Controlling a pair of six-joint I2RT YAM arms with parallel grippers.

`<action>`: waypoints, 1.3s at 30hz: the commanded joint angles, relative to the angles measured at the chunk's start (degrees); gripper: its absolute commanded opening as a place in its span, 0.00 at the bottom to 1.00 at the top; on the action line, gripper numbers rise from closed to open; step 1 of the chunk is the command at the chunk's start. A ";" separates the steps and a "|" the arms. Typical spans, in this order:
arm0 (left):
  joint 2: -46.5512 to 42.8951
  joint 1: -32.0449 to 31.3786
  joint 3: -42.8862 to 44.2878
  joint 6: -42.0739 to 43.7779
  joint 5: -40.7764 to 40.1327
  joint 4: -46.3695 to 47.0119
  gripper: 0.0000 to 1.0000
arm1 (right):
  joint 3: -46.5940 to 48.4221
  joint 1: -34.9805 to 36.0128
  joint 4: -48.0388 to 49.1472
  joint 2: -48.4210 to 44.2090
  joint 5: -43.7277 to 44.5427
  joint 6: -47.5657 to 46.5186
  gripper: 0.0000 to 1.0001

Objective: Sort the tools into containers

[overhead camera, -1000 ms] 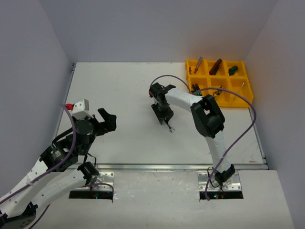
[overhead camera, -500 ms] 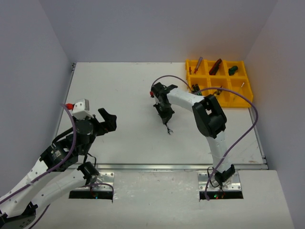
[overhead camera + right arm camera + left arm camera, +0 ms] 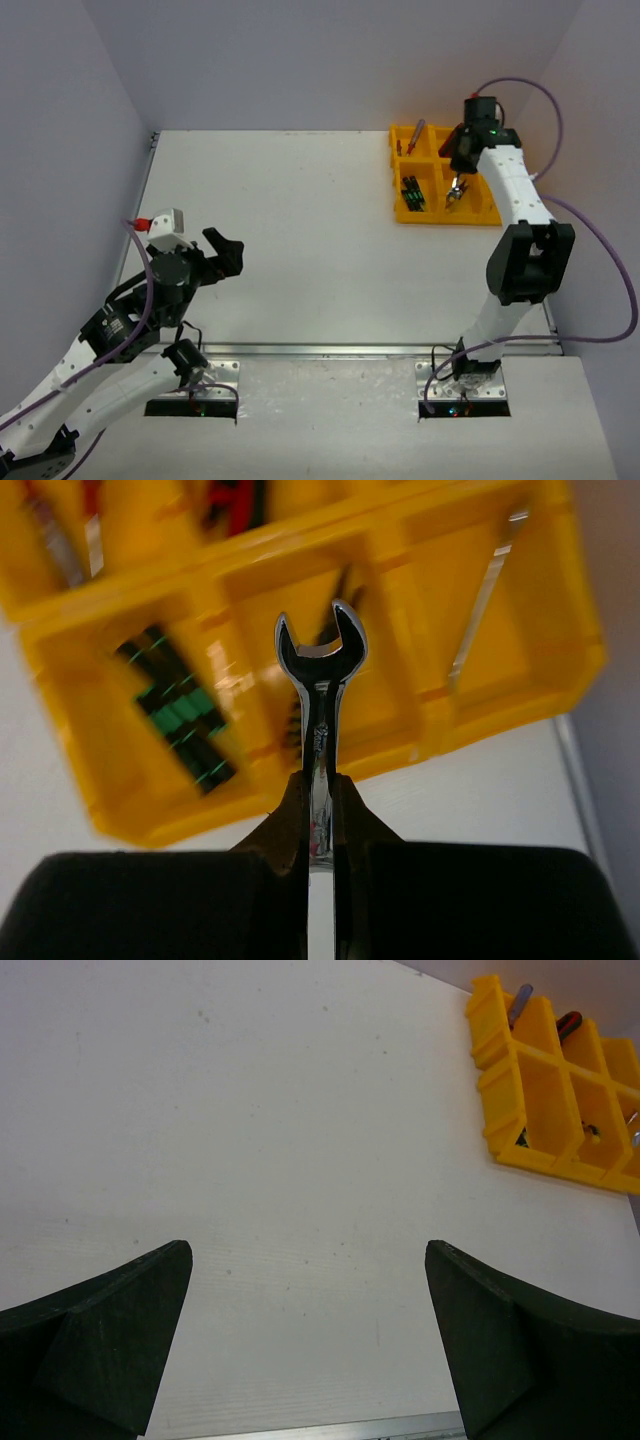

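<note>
My right gripper (image 3: 459, 178) is shut on a silver wrench (image 3: 320, 680), held upright above the front middle compartment of the yellow tray (image 3: 400, 212). In the right wrist view the wrench's open head points at the tray (image 3: 480, 720), between my fingers (image 3: 290, 810). Black-green screwdrivers (image 3: 180, 715) lie in the front left compartment and show in the top view (image 3: 411, 192). Another wrench (image 3: 485, 595) lies in the front right one. A blue-red screwdriver (image 3: 413, 135) leans in the back left one. My left gripper (image 3: 224, 254) is open and empty, far from the tray.
The right arm's links cover the tray's right side in the top view. The left wrist view shows bare white table under the open left gripper (image 3: 310, 1340) and the tray (image 3: 540, 1080) at top right. Walls enclose the table's left, back and right.
</note>
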 commanded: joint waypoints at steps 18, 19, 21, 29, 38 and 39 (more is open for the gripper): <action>-2.64 0.64 -0.49 2.07 2.31 3.67 1.00 | -2.60 -14.99 31.95 11.15 25.32 2.24 0.00; -2.64 0.64 -0.48 2.07 2.25 3.72 1.00 | -2.21 -15.05 32.23 12.05 24.70 2.30 0.00; -2.70 0.64 -0.48 2.04 2.03 3.62 1.00 | -1.15 -15.04 32.64 13.40 24.84 1.56 0.00; -1.80 0.69 -0.40 2.07 2.06 3.65 1.00 | -2.10 -15.07 34.53 13.51 24.95 -0.46 0.36; -0.49 1.61 -0.15 2.39 2.20 4.13 1.00 | -1.61 -14.73 24.03 6.41 20.26 5.87 0.69; -0.01 3.16 -0.13 3.02 3.26 4.50 1.00 | -2.89 -14.39 22.46 4.07 18.44 6.58 0.70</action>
